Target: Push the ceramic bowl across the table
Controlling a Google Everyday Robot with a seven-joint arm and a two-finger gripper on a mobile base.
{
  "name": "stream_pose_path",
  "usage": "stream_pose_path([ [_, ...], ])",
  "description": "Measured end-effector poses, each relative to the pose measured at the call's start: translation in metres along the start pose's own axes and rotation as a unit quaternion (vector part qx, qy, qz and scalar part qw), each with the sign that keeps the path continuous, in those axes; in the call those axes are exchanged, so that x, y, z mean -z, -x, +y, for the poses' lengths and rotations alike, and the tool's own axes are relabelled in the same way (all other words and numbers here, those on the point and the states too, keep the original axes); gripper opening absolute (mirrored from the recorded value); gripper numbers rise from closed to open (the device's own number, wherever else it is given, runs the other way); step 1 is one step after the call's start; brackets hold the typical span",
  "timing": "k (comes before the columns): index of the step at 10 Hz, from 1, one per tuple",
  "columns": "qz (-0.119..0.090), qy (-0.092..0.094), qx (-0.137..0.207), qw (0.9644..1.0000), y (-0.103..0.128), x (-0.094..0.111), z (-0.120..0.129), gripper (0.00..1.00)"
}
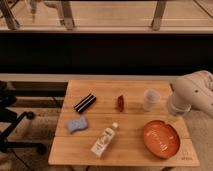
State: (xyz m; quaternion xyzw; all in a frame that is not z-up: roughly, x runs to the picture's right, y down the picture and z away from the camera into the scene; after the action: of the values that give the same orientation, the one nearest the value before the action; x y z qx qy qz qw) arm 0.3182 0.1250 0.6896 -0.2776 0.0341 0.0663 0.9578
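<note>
**Orange-red bowl at the near right of the wooden surface, arm beside it**

The light plank table [102, 89] fills the middle of the view, its surface carrying six things, with a small dark logo [186, 156] at the near right corner. A black office chair [11, 120] stands on the floor off its left side.

The robot's white arm [196, 92] reaches in from the right edge of the view. Its lower end hangs over the right edge of the surface. The gripper [177, 110] sits there, just right of the cup and above the bowl in the view. Whether it is apart or together does not show.

The ceramic bowl [161, 138] rests upright at the near right of the surface, close to the logo corner, with pale marks inside. Nothing touches it.

A white bottle [104, 140] lies on its side near the front middle, angled with its cap toward the far right. A blue sponge [77, 124] lies left of it. A black bar-shaped object with pale stripes [85, 103] lies diagonally behind the sponge. The translucent whitish cup [151, 99] stands upright at the far right, behind the bowl and apart from it. A small reddish-brown item [120, 103] lies near the middle, left of the cup.
</note>
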Motion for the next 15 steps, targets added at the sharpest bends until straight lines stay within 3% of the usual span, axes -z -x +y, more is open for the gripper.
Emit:
stream_pose_path([
  [2, -0.002, 0.003, -0.011, 0.9999, 0.002, -0.003, 0.003, 0.18],
  [3, 0.000, 0.004, -0.021, 0.9998, -0.008, -0.006, 0.005, 0.06],
  [4, 0.000, 0.004, -0.032, 0.9995, -0.020, -0.007, 0.005, 0.01],
  [7, 0.000, 0.011, -0.050, 0.9987, -0.046, -0.012, 0.009, 0.00],
  [11, -0.005, 0.018, -0.064, 0.9978, -0.036, -0.022, 0.015, 0.07],
  [15, -0.008, 0.022, -0.080, 0.9965, -0.075, -0.031, 0.018, 0.15],
])
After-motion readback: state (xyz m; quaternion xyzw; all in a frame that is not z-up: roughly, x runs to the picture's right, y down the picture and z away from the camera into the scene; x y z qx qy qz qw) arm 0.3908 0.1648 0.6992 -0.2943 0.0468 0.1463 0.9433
